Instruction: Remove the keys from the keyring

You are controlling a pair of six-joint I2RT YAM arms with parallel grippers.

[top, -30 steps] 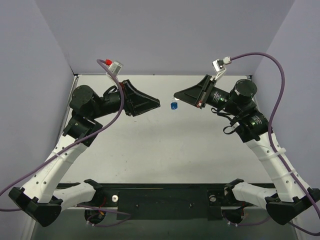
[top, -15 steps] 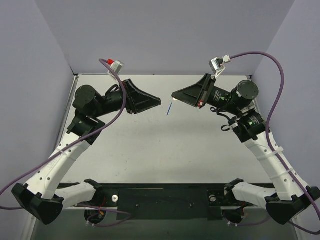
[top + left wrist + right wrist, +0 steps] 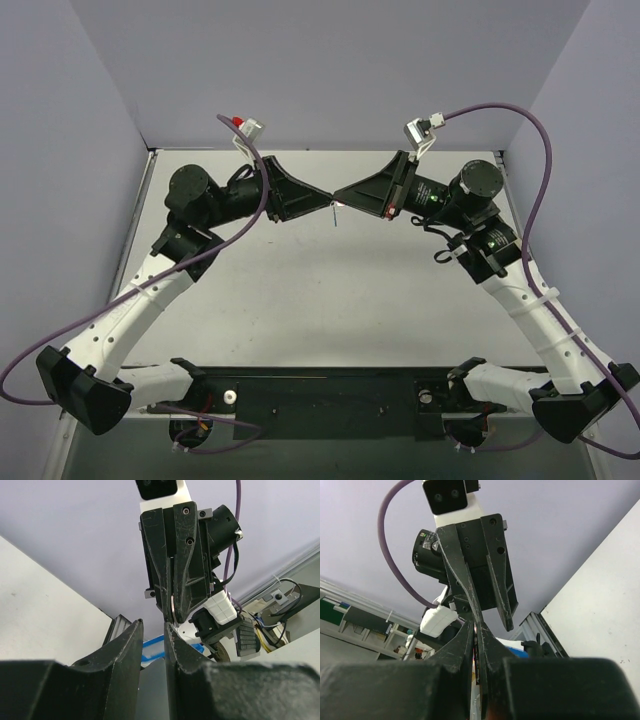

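Hanging in the closed fingers of the right gripper (image 3: 341, 197), the keyring (image 3: 172, 609) shows in the left wrist view as a thin silver curve pinched at that gripper's tip, held in the air over the far half of the table (image 3: 300, 290). I cannot pick out the keys themselves; the only other trace is a thin sliver (image 3: 333, 212) dangling just below the tips, which a second ago read as a small blue patch under the right gripper and now sits edge-on. The big change is the left gripper (image 3: 325, 199): a second ago it was well apart from the right one, and it has swung in until the two tips nearly touch. Its jaws stand a little apart with nothing between them that I can see, and the ring sits just beyond its right fingertip. I read this as the approach ending and the second grasp about to start, with no key off the ring yet. Room is tight where it matters: the two tips crowd each other, so any closing move needs to be small and square to the ring, or I risk knocking it out of the pinch. Elsewhere there is space, with bare table toward the bases, the side walls well clear, and the back wall (image 3: 330, 80) behind both wrists.
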